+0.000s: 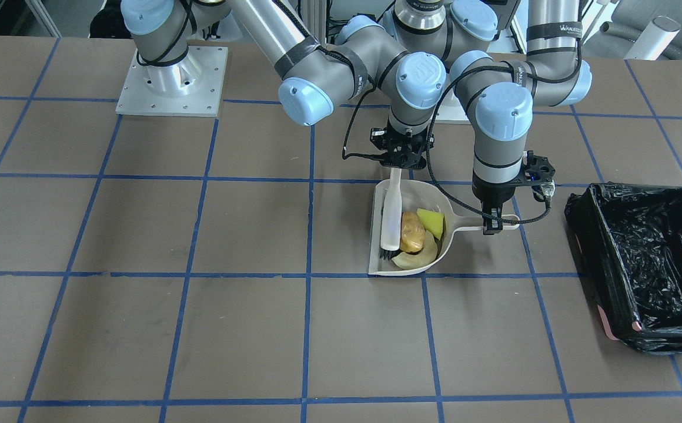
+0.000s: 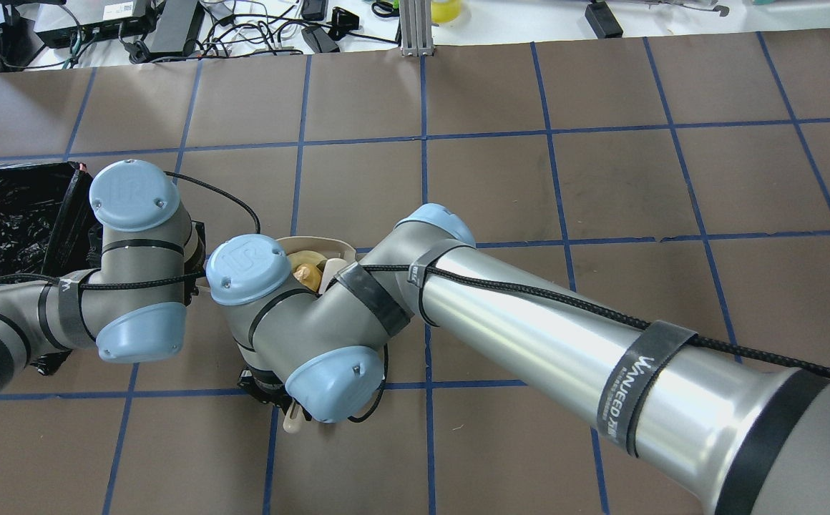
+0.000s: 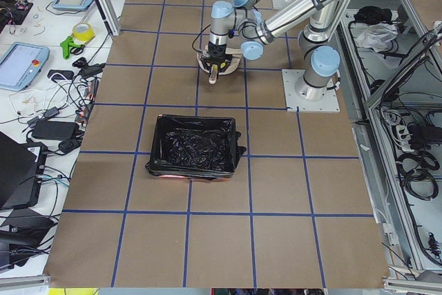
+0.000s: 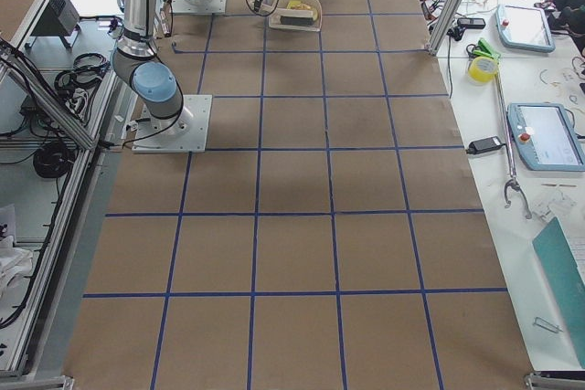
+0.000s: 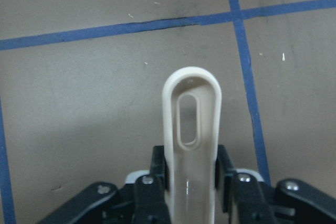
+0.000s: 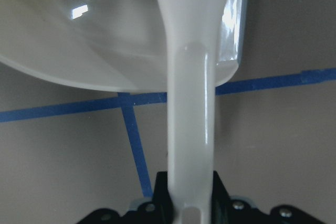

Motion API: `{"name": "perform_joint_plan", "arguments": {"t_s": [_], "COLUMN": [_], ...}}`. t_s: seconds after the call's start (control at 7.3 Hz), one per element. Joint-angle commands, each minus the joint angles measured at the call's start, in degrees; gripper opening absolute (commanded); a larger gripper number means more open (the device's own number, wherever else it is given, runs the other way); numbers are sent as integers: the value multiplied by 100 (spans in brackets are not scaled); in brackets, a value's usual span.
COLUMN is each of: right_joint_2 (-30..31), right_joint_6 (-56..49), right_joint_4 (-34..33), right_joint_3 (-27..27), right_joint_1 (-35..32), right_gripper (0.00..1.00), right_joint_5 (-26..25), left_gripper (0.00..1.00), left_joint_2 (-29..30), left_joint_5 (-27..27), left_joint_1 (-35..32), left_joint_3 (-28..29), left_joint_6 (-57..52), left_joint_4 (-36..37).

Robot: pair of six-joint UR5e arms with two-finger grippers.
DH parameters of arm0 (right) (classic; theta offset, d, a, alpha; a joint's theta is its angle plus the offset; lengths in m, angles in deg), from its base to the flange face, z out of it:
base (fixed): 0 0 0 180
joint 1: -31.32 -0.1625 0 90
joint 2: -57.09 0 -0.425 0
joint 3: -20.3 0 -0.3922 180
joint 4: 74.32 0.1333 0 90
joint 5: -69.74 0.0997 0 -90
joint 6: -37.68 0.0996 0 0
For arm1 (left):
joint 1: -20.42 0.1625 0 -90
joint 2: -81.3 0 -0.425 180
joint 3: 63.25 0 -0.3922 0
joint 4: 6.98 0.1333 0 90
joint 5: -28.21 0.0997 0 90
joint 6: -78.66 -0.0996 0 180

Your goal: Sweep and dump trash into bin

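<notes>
All three pieces of trash lie in the beige dustpan (image 1: pixel 403 191): the golden-brown lump (image 1: pixel 413 232), the pale crescent slice (image 1: pixel 416 257) and the yellow-green wedge (image 1: pixel 433 222). My left gripper (image 1: pixel 492 226) is shut on the dustpan handle (image 5: pixel 191 124), and the pan rests on the table. My right gripper (image 1: pixel 398 164) is shut on the white brush (image 1: pixel 391 214). The brush lies in the pan with its black bristles beside the lump. Its handle fills the right wrist view (image 6: pixel 190 129). The bin (image 1: pixel 647 264), lined with a black bag, stands apart beyond the left gripper.
The brown table carries a grid of blue tape lines (image 1: pixel 308 235). Both arms crowd together over the dustpan (image 2: pixel 322 247). The right arm's base plate (image 1: pixel 170 82) is bolted to the table. Cables and equipment (image 3: pixel 41 101) lie beyond the far table edge.
</notes>
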State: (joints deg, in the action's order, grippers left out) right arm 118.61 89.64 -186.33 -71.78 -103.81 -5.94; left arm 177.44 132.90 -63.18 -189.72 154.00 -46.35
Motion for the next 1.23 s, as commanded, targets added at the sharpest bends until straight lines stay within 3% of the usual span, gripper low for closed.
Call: {"name": "perform_joint_plan", "arguments": {"t_s": [0.0, 0.41, 0.68, 1.1], "right_joint_2": [122, 421, 1043, 1975], "right_joint_6": [-193, -851, -1475, -2589], "right_joint_4": [213, 442, 1229, 2504], "right_joint_3": [41, 24, -11, -11], "right_joint_1": [4, 161, 555, 1749], "right_gripper": [3, 5, 5, 5], "right_joint_5": [-304, -455, -605, -884], "left_gripper": [0, 0, 0, 0], "left_joint_2": [1, 1, 1, -16], "left_joint_5": [-19, -80, -80, -537], "left_joint_1": [2, 2, 11, 46], "left_joint_3": [8, 87, 114, 131], "left_joint_6": [-2, -64, -81, -20], "left_joint_4": [0, -9, -18, -105]}}
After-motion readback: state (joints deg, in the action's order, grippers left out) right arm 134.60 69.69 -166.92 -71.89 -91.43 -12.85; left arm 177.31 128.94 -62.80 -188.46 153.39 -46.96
